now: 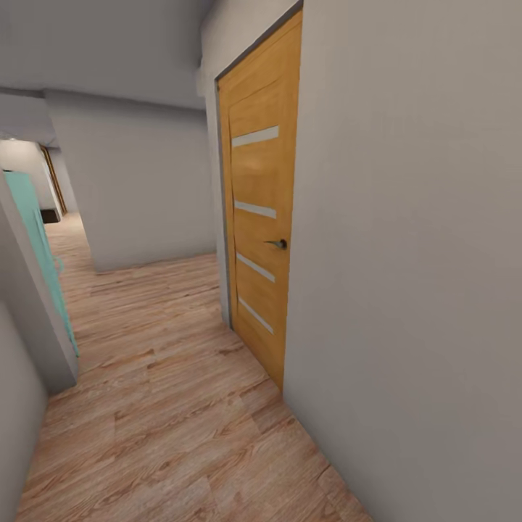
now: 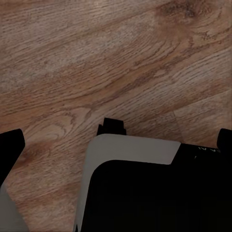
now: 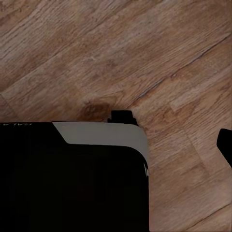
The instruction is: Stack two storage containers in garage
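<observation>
- I am in a corridor with a light wood-plank floor [image 1: 167, 406] and pale grey walls [image 1: 406, 290].
- On my right a closed wooden door [image 1: 261, 232] stands in the wall, honey-coloured, with four narrow frosted strips across it and a dark lever handle [image 1: 278, 244] near its right edge.
- On my left a pale teal panel [image 1: 40, 246], perhaps an open door, leans out from behind a grey wall corner.
- Ahead, the corridor bends left round a grey wall block [image 1: 138, 188]; far down that way I see a second brown door frame [image 1: 52, 177] and something dark low on the floor beside it, too small to name.
- My left wrist camera looks straight down on the planks; a grey-and-black part of my own body [image 2: 145, 183] lies below it. The dark tips [image 2: 12, 145] of my left claw show at both edges of that view, well apart, so that claw is spread wide with nothing between.
- My right wrist camera also looks down on planks and on my dark body [image 3: 72, 174]. One dark tip [image 3: 226, 145] shows at the edge; I cannot tell how wide my right claw stands.
- The storage containers are nowhere I can see from here.
</observation>
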Available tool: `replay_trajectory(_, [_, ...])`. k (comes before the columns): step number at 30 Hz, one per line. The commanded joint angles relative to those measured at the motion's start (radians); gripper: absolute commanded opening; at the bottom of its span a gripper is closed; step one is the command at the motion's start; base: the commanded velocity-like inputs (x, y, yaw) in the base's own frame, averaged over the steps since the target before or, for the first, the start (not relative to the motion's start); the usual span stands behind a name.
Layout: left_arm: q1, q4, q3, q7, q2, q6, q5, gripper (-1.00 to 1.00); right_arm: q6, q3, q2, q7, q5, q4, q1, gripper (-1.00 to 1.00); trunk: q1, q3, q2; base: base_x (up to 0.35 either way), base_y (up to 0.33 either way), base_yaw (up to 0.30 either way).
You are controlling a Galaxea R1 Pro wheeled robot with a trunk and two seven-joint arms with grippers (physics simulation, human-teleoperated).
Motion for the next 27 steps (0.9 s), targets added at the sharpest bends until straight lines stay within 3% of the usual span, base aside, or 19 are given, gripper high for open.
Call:
replay_trajectory(1, [0.0,0.0,-0.002,-0.004,0.0,0.002,0.009,1.0,-0.005,0.008,0.001,-0.001,-0.008,0.003,-0.001,1.0,0.0,-0.001,-0.001,0.023,0.0,0.0])
replay_trajectory(9, [0.0,0.0,-0.001,-0.004,0.001,0.001,0.01,1.0,-0.005,0.008,0.001,-0.001,-0.007,0.003,-0.001,1.0,0.0,-0.001,-0.001,0.005,0.0,0.049])
replay_trajectory(27, [0.0,0.0,-0.001,-0.004,0.001,0.001,0.011,1.0,-0.006,0.009,0.001,-0.001,-0.006,0.003,-0.001,1.0,0.0,0.0,-0.001,0.0,0.0,0.262])
